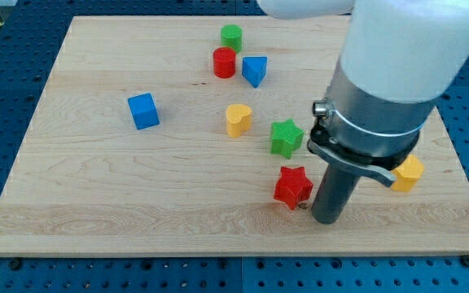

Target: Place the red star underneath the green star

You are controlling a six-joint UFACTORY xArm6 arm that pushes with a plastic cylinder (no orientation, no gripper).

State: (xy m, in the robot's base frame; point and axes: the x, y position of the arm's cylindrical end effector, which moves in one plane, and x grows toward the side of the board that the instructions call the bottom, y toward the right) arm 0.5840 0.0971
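Nearest the camera stood my tip (327, 220), the rod's lower end planted on the counter (96, 203) just to the view's right of the red star (292, 187), close beside it or perhaps touching; there were no jaws on this rod, so nothing was held. That red star lay directly below the green star (286, 137), a small gap between them. A yellow heart (238, 120) sat left of the green star. Toward the view's top, a red cylinder (224, 63) touched a green cylinder (231, 37) above it, with a blue triangular block (255, 71) just beside. A blue cube (143, 111) stood well apart at the left. A yellow block (409, 173) peeked out at the right, partly hidden by the arm.
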